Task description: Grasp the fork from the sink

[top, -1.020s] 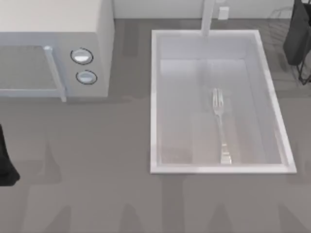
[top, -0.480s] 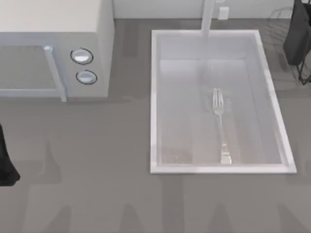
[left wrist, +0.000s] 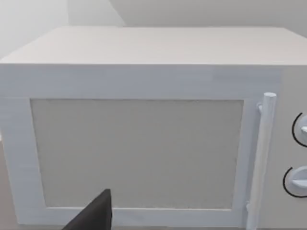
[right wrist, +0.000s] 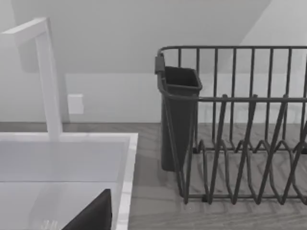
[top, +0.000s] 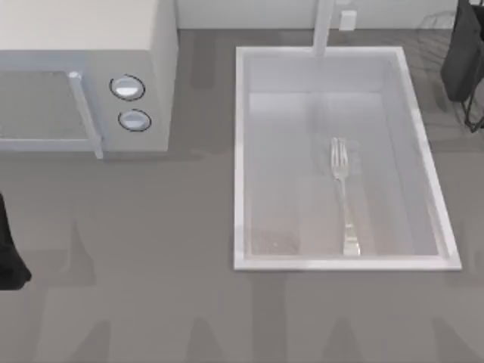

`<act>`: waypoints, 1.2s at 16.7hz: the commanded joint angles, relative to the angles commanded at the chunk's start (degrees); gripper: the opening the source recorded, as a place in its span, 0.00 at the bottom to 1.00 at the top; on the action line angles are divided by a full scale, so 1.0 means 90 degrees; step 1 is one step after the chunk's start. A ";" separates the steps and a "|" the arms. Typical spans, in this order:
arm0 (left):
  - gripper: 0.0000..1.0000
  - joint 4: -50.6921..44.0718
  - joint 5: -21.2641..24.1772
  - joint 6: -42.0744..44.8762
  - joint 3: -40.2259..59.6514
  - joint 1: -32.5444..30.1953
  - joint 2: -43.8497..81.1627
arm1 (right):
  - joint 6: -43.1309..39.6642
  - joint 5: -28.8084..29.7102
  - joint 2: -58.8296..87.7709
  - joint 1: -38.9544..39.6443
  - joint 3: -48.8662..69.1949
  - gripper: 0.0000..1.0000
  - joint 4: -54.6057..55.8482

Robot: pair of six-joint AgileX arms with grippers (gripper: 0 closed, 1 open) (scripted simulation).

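- The fork (top: 344, 198) is seen lying flat in the sink (top: 240, 151), ungrasped.
- Neither gripper's finger state can be told.
- The thin handle could be missed, or the rim struck.

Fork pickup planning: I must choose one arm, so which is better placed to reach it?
Probably right. The fork lies in the sink on the table's right; the right arm sits beside it, the left arm far left.
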 joint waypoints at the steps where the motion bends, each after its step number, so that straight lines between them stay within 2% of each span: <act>1: 1.00 0.0000 0.0000 0.0000 0.0000 0.0000 0.0000 | 0.0000 0.0000 0.0000 0.0000 0.0000 1.00 0.0000; 5: 1.00 0.0000 0.0000 0.0000 0.0000 0.0000 0.0000 | 0.0086 -0.0006 0.0361 0.0051 0.0289 1.00 -0.0206; 9: 1.00 0.0000 0.0000 0.0000 0.0000 0.0000 0.0000 | 0.0422 -0.0019 0.1686 0.0244 0.1418 1.00 -0.1020; 13: 1.00 0.0000 0.0000 0.0000 0.0000 0.0000 0.0000 | 0.0924 -0.0029 0.3747 0.0546 0.3304 1.00 -0.2294; 20: 1.00 0.0000 0.0000 0.0000 0.0000 0.0000 0.0000 | 0.1809 -0.0036 0.8316 0.1234 0.7584 1.00 -0.4914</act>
